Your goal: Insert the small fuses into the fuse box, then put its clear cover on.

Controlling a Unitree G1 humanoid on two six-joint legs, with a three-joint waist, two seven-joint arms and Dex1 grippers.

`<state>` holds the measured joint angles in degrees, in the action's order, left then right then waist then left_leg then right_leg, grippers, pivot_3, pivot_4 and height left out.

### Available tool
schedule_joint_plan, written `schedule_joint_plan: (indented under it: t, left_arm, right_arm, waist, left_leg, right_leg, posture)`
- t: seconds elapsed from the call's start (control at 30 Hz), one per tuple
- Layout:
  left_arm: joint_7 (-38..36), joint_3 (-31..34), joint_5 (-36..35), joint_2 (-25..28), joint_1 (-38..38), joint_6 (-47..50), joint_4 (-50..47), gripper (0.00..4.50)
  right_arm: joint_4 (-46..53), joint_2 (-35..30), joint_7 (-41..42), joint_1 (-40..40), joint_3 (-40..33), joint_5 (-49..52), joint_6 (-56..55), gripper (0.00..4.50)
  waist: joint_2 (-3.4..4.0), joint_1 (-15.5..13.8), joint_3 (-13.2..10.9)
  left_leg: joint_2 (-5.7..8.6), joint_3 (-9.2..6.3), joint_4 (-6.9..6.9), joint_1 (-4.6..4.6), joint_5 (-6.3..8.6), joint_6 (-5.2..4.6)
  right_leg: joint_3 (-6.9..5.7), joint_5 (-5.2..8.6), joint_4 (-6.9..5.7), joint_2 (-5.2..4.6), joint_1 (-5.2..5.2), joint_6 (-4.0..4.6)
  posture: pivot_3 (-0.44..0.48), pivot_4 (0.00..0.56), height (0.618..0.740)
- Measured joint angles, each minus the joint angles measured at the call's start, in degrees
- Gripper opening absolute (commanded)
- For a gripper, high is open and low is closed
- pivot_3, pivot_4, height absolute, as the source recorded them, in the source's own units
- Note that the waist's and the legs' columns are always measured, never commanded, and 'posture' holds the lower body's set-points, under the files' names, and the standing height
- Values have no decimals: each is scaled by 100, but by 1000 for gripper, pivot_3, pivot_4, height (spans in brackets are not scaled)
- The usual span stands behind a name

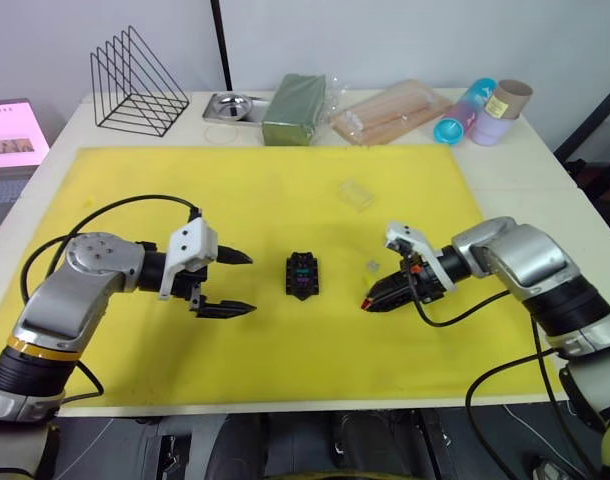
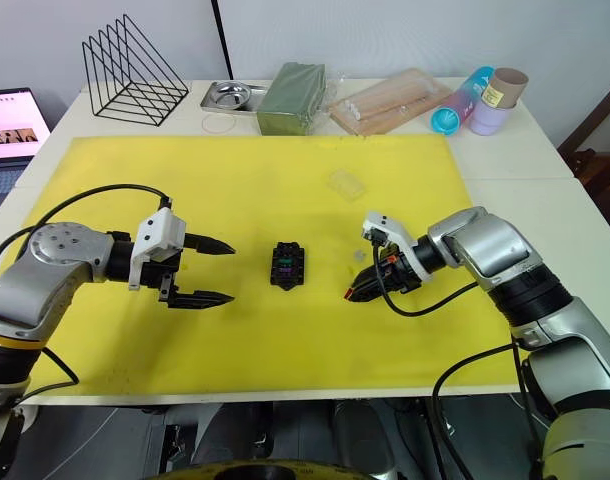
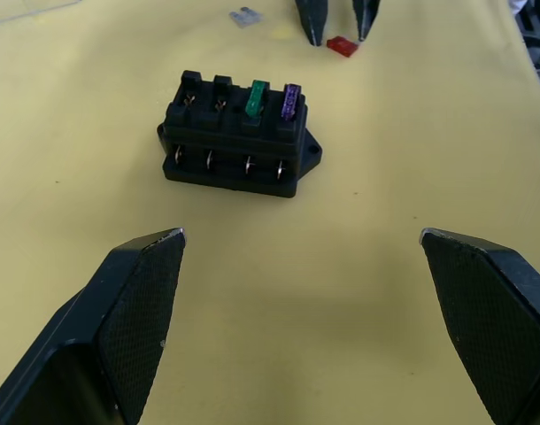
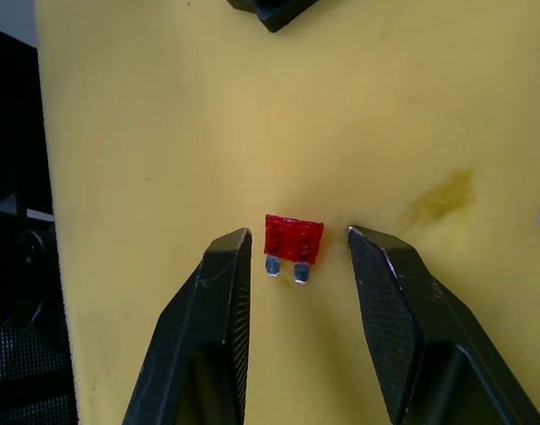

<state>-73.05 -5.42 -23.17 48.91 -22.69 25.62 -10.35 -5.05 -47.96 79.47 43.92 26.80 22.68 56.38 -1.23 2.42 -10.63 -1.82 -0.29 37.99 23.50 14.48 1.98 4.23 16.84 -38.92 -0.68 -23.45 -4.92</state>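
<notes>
Sitting near the middle of the yellow mat (image 1: 135, 190), the black fuse box (image 3: 237, 135) carries two of the small fuses in its slotted top: the green fuse (image 3: 256, 97) and the purple fuse (image 3: 289, 100) stand side by side at one end, while the two slots at the other end are empty. The red fuse (image 4: 293, 240) lies flat on the mat to the robot's right of the box, metal blades pointing toward the right gripper (image 4: 297, 257), whose fingers are parted and straddle it on either side without touching it. The pale grey fuse (image 1: 372, 266) lies on the mat just beyond that gripper, apart from the box. The clear cover (image 1: 355, 193) rests farther back on the mat, well apart from the box and not yet fitted. By this showing the task is judged about half done for the fuses: two seated, two left to insert, and the cover left to go on. The step in hand appears to be the pickup of the red fuse, which calls for the right fingers to close on its plastic body. The left gripper (image 1: 228, 283) hovers to the robot's left of the box, fingers spread wide, holding nothing and touching nothing.
</notes>
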Motion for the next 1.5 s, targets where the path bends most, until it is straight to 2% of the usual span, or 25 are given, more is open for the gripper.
schedule_joint_plan:
  t: [0.8,0.9,1.27,1.37,1.43,1.5]
  left_arm:
    - [190,0,1,-76,60,-21,-3,4500]
    - [209,-1,1,-84,59,-25,-3,4500]
    - [208,-1,15,-114,57,-158,87,4500]
    - [208,-2,19,-123,57,-213,112,4500]
    - [208,-2,22,-123,57,-237,124,4500]
    - [209,-2,22,-124,57,-241,124,4500]
  right_arm:
    - [-523,255,350,225,103,-236,80,1790]
    - [-531,268,351,232,103,-244,87,1301]
    - [-558,350,351,280,103,-326,214,1301]
    - [-632,369,362,309,103,-338,214,716]
    - [-649,382,378,346,103,-338,213,17]
    - [-646,414,412,354,104,-337,210,17]
  waist:
    - [0,7,0]
    - [0,7,0]
    - [0,10,0]
    - [0,10,0]
    - [0,10,0]
    - [0,9,0]
  left_leg:
    - [0,-1,0,0,0,0]
    - [0,-1,0,0,0,0]
    - [0,-1,0,0,0,0]
    - [0,-1,0,0,0,0]
    - [0,-1,0,0,0,0]
    - [0,-1,-1,0,0,0]
  right_leg:
    - [-1,0,-1,1,0,0]
    - [-2,0,-1,1,0,0]
    - [-2,0,-1,1,0,0]
    - [-2,0,-1,1,0,0]
    - [-2,0,-1,1,-1,0]
    - [-2,0,-1,1,-1,0]
  posture:
    - [0,150,740]
    - [0,150,740]
    - [0,150,740]
    - [0,150,740]
    - [0,150,740]
    - [0,150,740]
